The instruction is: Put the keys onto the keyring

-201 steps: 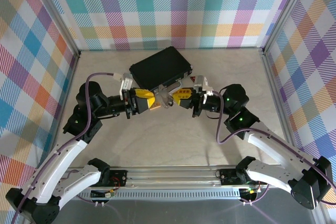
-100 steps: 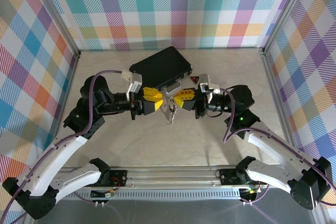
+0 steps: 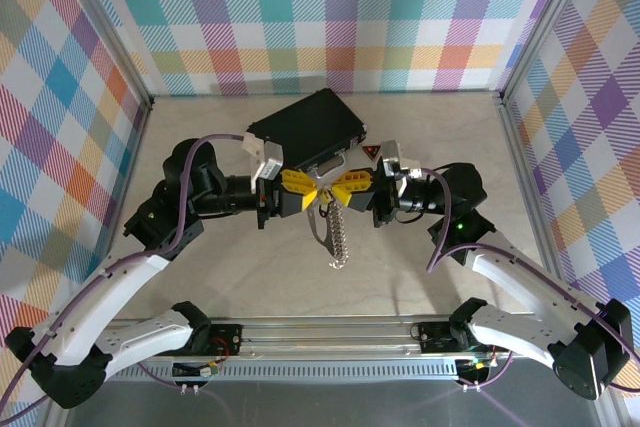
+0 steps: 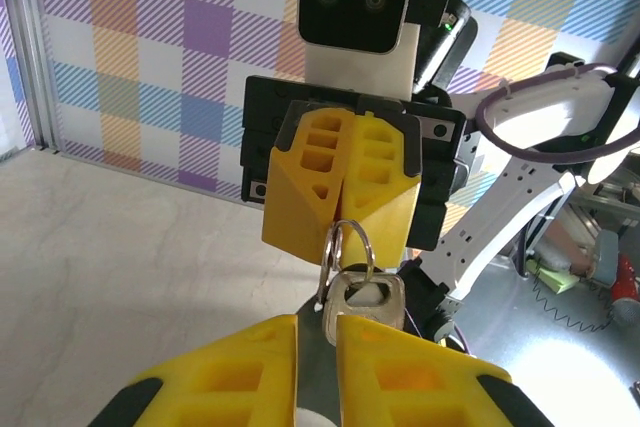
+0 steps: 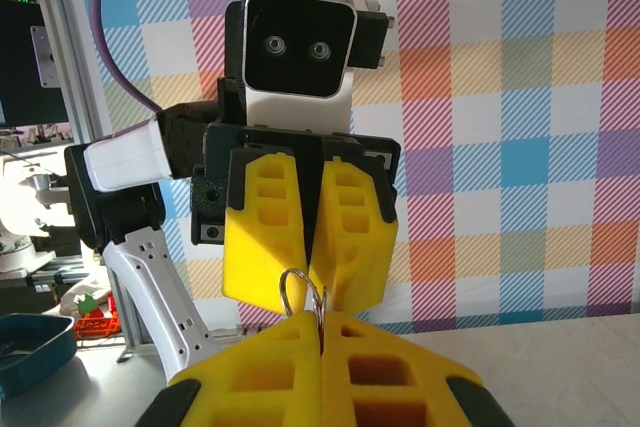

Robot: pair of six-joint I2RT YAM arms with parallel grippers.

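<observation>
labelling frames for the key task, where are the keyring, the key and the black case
keyring [image 4: 368, 245], left wrist view, on the wire loop's right arc.
key [image 4: 390, 303], left wrist view, on its silver head.
black case [image 3: 300, 127], top external view, on its lid.

The left and right jaws have met tip to tip; the keyring hangs lower.
</observation>
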